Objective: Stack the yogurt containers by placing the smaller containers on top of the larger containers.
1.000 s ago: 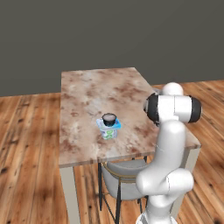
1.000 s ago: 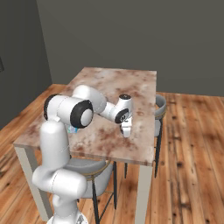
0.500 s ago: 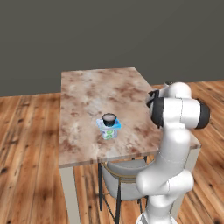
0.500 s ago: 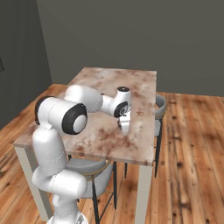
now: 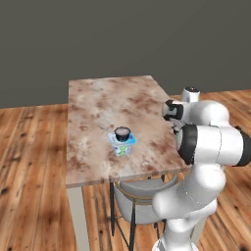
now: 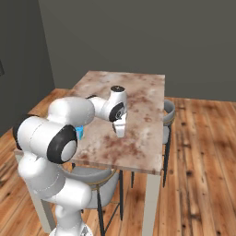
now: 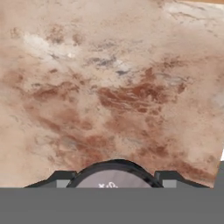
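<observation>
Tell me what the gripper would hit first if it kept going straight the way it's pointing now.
Probably the bare marble tabletop. The gripper, with a small dark cup between its fingers, looks straight at it, with nothing else in that line; how far off is unclear.

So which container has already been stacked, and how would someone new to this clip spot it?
Look at the brown marbled table, toward its near edge above the grey chair. A squarish white tub with a light-blue lid stands there, and on that lid sits the small dark round cup with a pale top, the only stacked container.
</observation>
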Motion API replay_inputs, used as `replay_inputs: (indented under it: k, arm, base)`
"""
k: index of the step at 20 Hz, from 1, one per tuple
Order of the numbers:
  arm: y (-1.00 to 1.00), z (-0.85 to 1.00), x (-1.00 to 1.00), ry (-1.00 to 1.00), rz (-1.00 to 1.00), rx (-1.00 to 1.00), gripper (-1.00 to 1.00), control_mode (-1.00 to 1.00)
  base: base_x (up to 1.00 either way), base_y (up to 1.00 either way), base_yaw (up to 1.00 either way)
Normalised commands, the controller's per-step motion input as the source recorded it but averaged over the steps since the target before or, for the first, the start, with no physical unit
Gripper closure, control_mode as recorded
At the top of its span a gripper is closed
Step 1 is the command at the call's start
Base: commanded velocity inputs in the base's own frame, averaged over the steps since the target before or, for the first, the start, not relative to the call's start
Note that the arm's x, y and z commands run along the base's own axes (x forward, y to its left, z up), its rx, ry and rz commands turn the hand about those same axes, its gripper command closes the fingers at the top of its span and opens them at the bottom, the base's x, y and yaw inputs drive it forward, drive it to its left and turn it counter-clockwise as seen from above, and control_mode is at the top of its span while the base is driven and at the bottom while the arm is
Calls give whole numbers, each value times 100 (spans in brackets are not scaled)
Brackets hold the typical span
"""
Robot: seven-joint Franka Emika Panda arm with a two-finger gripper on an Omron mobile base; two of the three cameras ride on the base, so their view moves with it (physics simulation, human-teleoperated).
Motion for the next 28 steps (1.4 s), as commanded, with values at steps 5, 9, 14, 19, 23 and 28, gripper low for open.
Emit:
replay_inputs:
  k: [5, 9, 14, 19, 23, 28]
  arm:
    - [42, 57, -54, -11, 0, 0, 100, -100]
    - [46, 54, -48, -8, 0, -1, 100, -100]
    - [42, 54, -37, -4, 0, -1, 100, -100]
    - [39, 49, -29, 0, 0, -1, 100, -100]
    - [41, 40, -19, 0, 0, 0, 100, -100]
    - [47, 28, -9, 0, 0, 0, 100, -100]
  base:
    - [0, 0, 0]
    - [0, 0, 0]
    - [0, 0, 0]
    - [0, 0, 0]
    - [0, 0, 0]
    - [0, 0, 0]
